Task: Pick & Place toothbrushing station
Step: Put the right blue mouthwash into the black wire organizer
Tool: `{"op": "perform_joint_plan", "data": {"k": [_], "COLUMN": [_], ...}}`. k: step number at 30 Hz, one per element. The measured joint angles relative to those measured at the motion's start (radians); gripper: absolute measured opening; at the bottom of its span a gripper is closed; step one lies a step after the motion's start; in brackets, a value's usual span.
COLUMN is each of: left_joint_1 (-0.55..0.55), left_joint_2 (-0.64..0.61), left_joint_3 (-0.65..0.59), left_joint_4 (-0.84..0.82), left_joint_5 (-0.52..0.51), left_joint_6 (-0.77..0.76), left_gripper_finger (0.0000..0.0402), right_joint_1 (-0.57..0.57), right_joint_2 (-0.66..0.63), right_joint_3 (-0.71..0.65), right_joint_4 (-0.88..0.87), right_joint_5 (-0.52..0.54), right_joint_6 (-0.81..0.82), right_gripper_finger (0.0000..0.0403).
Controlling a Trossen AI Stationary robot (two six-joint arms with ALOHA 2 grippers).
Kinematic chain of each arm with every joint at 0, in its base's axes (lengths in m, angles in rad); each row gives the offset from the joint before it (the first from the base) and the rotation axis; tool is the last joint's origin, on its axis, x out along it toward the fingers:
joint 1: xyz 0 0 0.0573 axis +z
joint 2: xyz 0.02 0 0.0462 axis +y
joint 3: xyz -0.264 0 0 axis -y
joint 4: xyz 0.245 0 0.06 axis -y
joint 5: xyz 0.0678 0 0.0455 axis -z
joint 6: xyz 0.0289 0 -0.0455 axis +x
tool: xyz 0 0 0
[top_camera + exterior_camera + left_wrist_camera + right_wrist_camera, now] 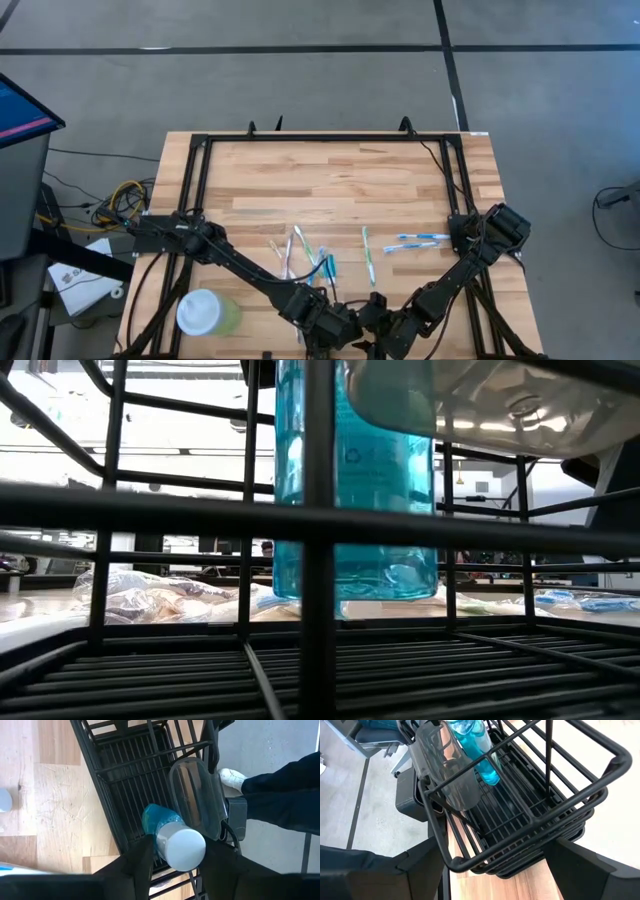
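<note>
The black wire holder (530,820) stands at the table's near edge, hidden under both grippers in the high view. A teal bottle (152,817) with a white cap (181,849) hangs in it from my left gripper, its lower end (490,777) still above the holder's floor. My left gripper (180,865) points down over it, closed on the cap, one finger on each side. My right gripper (495,875) is open, its fingers on either side of the holder's end. Toothbrushes (300,250) lie loose on the table farther back. My left gripper's fingers (140,862) hold the bottle's white cap from either side, coming from above. My right gripper's fingers (420,870) slant down beside the holder's end rim (445,862). Whether they touch the wire, I cannot tell.
A translucent grey oblong piece (445,775) leans in the holder next to the bottle. A pale green cup with a white lid (205,312) stands near the table's left front. More toothbrushes (415,240) lie toward the right. A person's leg (285,790) is just beyond the near edge.
</note>
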Motion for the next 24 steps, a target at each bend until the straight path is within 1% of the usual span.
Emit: {"op": "perform_joint_plan", "data": {"k": [6,9,15,24], "left_joint_1": [0.001,0.003,0.005,0.005], "left_joint_2": [0.000,0.005,0.007,0.005], "left_joint_3": [0.000,-0.002,-0.005,-0.005], "left_joint_4": [0.000,0.000,-0.009,-0.004], "left_joint_5": [0.000,-0.015,-0.031,-0.011], "left_joint_6": [-0.006,-0.007,-0.020,-0.022], "left_gripper_finger": [0.0157,0.0162,0.0159,0.0158], "right_joint_1": [0.000,0.000,0.000,0.000], "right_joint_2": [0.000,0.000,-0.001,-0.001], "right_joint_3": [0.000,0.000,0.002,0.002], "right_joint_4": [0.001,0.005,0.007,0.004], "right_joint_5": [0.002,0.006,0.008,0.004], "right_joint_6": [-0.005,-0.008,-0.008,-0.008], "right_gripper_finger": [0.0312,0.0312,0.0312,0.0312]}}
